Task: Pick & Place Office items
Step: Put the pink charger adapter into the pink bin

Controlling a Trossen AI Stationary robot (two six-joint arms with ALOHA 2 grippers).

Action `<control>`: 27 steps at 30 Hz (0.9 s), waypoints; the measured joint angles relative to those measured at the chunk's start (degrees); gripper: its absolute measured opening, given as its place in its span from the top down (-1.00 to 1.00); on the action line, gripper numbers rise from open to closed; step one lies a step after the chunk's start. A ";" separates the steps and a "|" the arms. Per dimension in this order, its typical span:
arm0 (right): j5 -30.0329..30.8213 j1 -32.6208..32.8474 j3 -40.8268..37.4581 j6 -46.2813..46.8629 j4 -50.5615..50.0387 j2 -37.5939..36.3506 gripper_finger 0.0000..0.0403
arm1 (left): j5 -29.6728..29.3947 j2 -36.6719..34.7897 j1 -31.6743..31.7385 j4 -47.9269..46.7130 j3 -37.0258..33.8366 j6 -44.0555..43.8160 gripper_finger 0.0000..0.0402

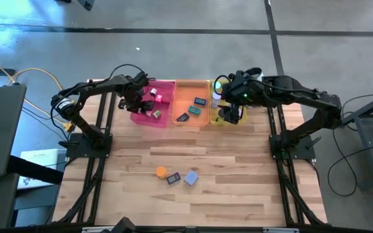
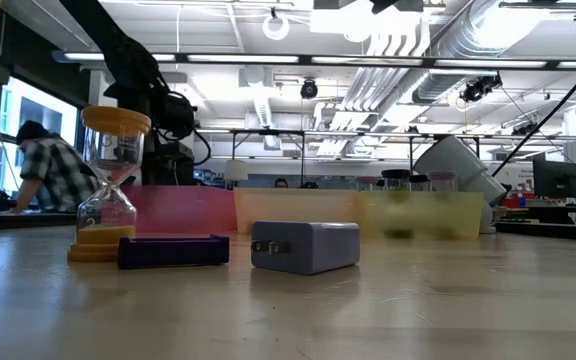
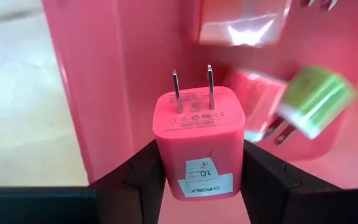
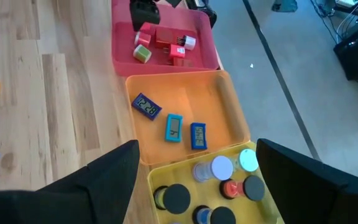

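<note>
A pink plug point(image 3: 199, 146) fills the left wrist view, clamped between the two dark fingers point(image 3: 143, 177) of the left gripper point(image 1: 133, 98), prongs pointing away from the wrist. It hangs over the pink tray point(image 1: 167, 116), at the table's far left, where more plugs lie: a green one point(image 3: 312, 102), a red one point(image 4: 165, 36) and paler pieces just beside them.

To the right, touching it, is the orange tray point(image 1: 177, 90) with three flat blue timers point(image 4: 174, 127) lying apart from one another. Next right, the yellow tray point(image 4: 151, 171) holds sand timers point(image 4: 178, 198), black, white, red and teal, packed close. The right gripper point(image 1: 228, 115) hovers above this tray with its fingers point(image 4: 107, 177) spread wide and nothing between them.

Well apart from the trays, near the table's front middle, three items wait in a row: an orange-capped sand timer point(image 2: 108, 185) on the left, a dark purple flat timer point(image 2: 173, 250) touching or just beside it, and a lavender plug point(image 2: 306, 246) on the right.

Beyond the table, at far left, a person point(image 2: 48, 170) in a checked shirt bends over a desk.
</note>
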 joint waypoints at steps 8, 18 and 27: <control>-0.04 0.02 0.00 0.39 0.00 0.00 -0.55 | 0.04 0.00 0.92 0.86 1.45 0.16 0.19; -0.06 0.02 0.00 0.41 0.00 -0.01 -0.55 | -4.59 0.00 0.83 0.73 1.45 1.60 0.19; -0.08 0.02 0.00 0.43 -0.02 0.00 -0.55 | -6.43 0.00 -0.40 0.90 1.45 6.09 0.19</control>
